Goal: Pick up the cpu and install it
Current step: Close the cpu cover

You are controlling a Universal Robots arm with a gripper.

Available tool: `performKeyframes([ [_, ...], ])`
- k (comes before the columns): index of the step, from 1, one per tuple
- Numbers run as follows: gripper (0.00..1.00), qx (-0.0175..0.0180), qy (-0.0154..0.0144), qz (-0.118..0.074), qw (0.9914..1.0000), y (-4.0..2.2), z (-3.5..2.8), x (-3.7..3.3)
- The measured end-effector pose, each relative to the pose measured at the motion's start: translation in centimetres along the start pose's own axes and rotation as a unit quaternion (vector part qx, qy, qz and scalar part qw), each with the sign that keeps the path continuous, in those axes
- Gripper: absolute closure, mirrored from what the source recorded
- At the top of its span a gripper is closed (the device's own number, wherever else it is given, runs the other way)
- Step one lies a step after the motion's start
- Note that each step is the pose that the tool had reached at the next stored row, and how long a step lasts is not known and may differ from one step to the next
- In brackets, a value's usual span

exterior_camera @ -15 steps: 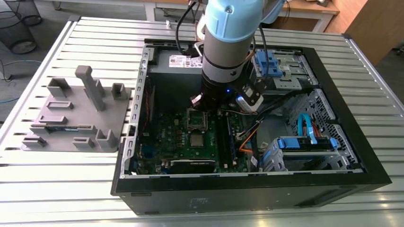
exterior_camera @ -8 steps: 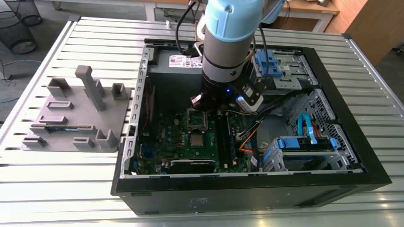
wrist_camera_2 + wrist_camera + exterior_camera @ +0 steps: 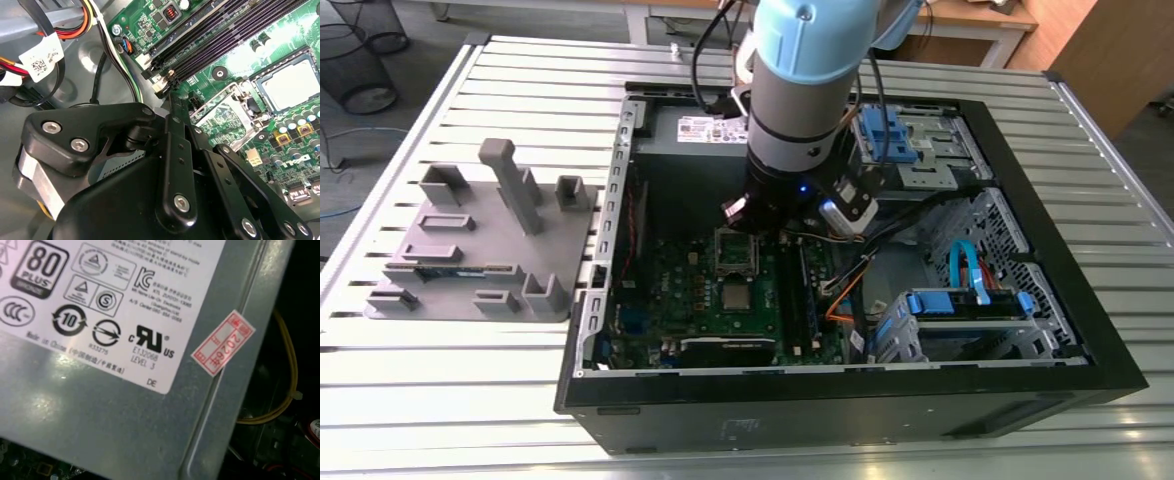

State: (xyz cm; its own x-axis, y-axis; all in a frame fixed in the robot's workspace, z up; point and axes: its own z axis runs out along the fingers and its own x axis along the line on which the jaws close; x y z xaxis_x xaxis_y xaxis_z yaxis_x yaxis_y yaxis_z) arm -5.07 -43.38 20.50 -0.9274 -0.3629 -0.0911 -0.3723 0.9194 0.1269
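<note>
The cpu [image 3: 295,85] is a dull silvery square lying flat inside the socket of the green circuit board [image 3: 235,60]; the exterior view shows the cpu [image 3: 738,297] near the board's middle. Beside it the socket's metal frame [image 3: 225,114] stands swung open. My gripper [image 3: 172,100] hangs low over the board at the frame's edge, a short way from the cpu, and nothing shows in its grasp. In the exterior view the gripper [image 3: 761,230] is inside the open computer case [image 3: 854,400], just beyond the socket.
A grey block tray [image 3: 467,250] with upright posts sits at the exterior view's left and carries a thin memory stick [image 3: 447,270]. The power supply [image 3: 125,405] is close beside the wrist. Black memory slots [image 3: 215,35], cable bundles [image 3: 75,25] and blue drive cages [image 3: 967,305] crowd the case.
</note>
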Motion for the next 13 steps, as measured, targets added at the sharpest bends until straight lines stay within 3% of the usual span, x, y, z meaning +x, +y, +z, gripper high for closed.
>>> performKeyframes([
  [13, 0.89, 0.0000, 0.0000, 0.000, 1.00000, -0.08, 0.17, 0.03],
])
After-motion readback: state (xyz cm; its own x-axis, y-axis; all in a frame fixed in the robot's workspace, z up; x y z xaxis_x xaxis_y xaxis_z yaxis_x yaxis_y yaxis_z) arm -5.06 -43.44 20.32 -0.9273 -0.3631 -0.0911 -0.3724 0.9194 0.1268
